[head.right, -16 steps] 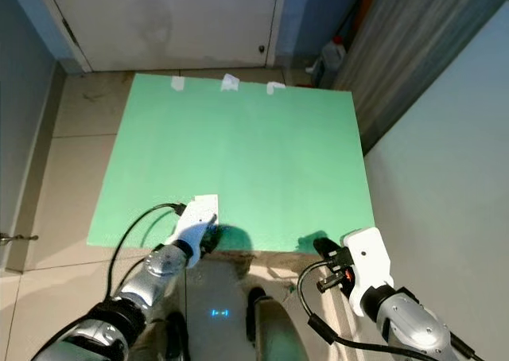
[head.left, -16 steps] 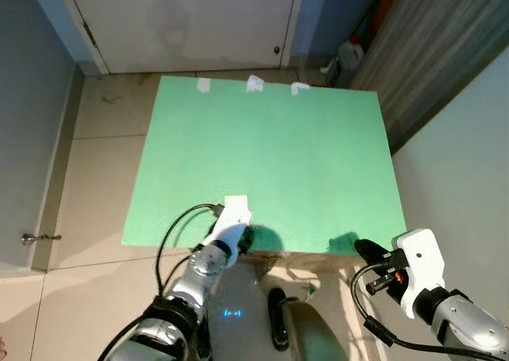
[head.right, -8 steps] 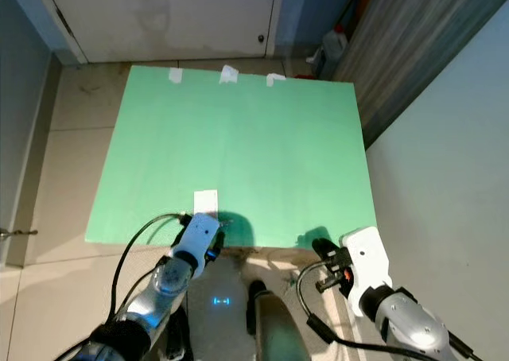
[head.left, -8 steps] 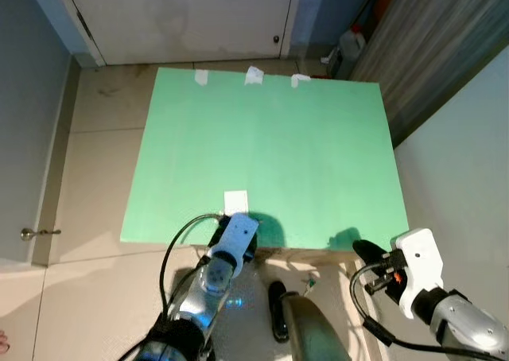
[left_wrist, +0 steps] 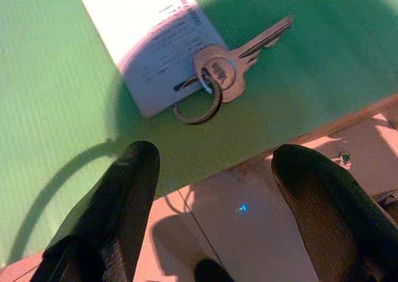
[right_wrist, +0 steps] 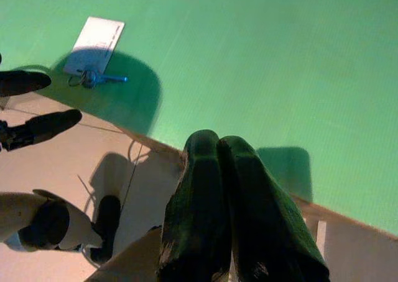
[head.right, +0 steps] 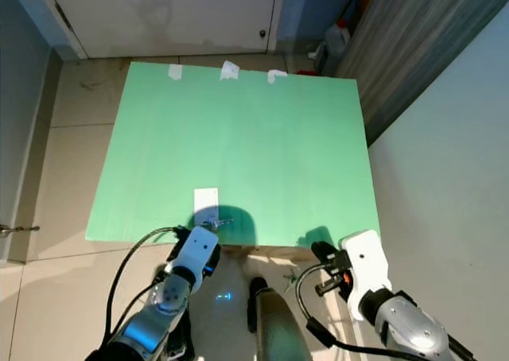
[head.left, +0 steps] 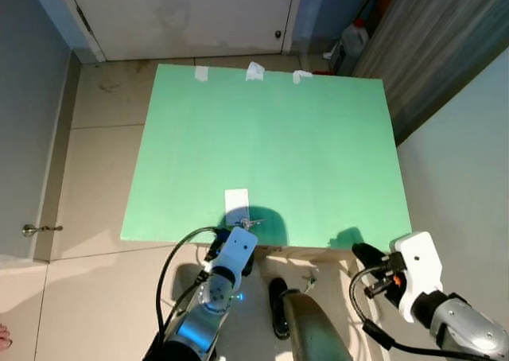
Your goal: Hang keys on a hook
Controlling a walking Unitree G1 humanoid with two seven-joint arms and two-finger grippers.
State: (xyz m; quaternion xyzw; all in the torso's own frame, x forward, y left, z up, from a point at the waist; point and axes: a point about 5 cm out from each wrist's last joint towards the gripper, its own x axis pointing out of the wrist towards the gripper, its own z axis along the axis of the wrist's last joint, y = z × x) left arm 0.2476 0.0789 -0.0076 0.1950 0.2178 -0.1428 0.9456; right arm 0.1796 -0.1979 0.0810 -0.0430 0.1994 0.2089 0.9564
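A: Where is the key now?
B: On the green board, near its nearer edge. Its ring overlaps the corner of the white card — nothing is holding it.

A: And the left gripper?
B: A second ago it reached over the card; now it has pulled back off the board's edge. Its two black fingers stand wide apart, with the key lying beyond them.

A: So is the task done?
B: I'd judge the key has just been let go at the card. Whether a hook sits there, I cannot tell — it looks like a flat card.

A: The right gripper?
B: Idle beside the board's near corner, fingers pressed together on nothing.
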